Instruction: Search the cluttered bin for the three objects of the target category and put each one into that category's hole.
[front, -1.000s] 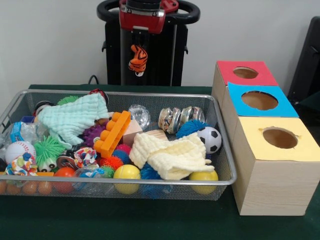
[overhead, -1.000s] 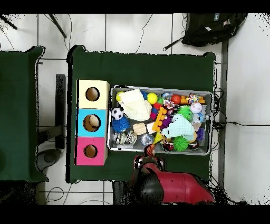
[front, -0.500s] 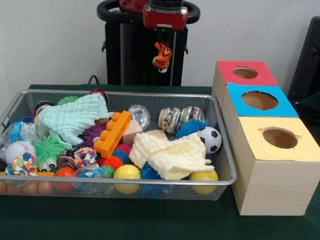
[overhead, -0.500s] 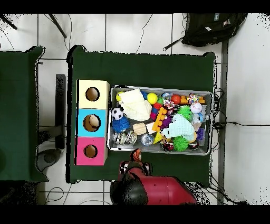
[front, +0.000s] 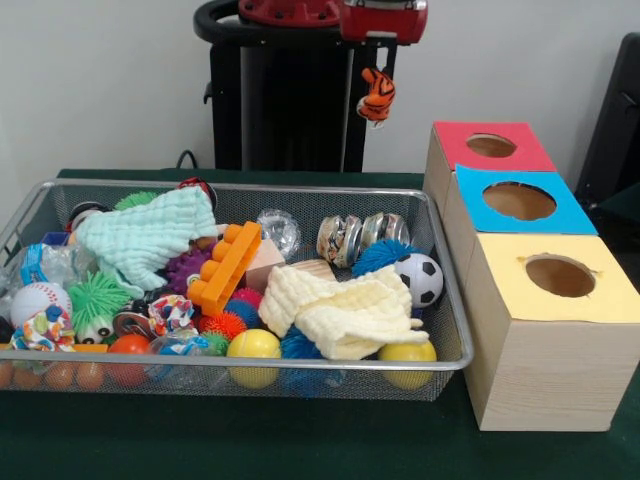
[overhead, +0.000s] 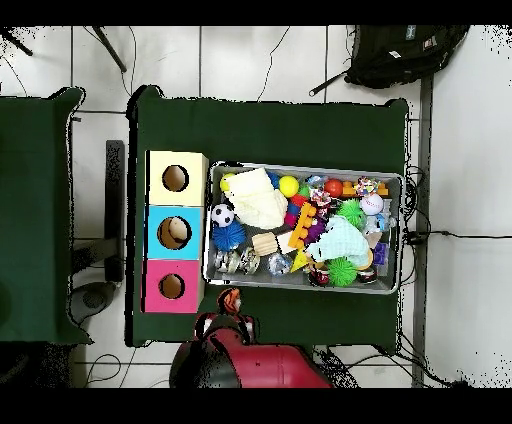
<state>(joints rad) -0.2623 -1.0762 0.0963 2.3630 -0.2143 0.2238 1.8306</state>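
Note:
The silver wire-mesh bin (front: 250, 366) sits on the green table, full of mixed toys; it also shows in the overhead view (overhead: 300, 167). My gripper (front: 376, 78) hangs behind the bin's far right corner, high above the table. It is shut on a small orange toy figure with black stripes and pale parts (front: 377, 97). In the overhead view the gripper and toy (overhead: 231, 300) are beside the bin's near edge, close to the red box (overhead: 155, 300). No other orange striped figure shows among the clutter.
Three wooden boxes with round holes stand right of the bin: red top (front: 450, 142), blue top (front: 572, 216), yellow top (front: 612, 300). The bin holds a soccer ball (front: 420, 279), yellow balls (front: 254, 345), two cloths (front: 345, 308), an orange block (front: 225, 266) and spiky balls.
My gripper has carried the striped toy figure sideways, rightward in the front view, from behind the bin's middle toward the boxes. Nothing in the bin has moved.

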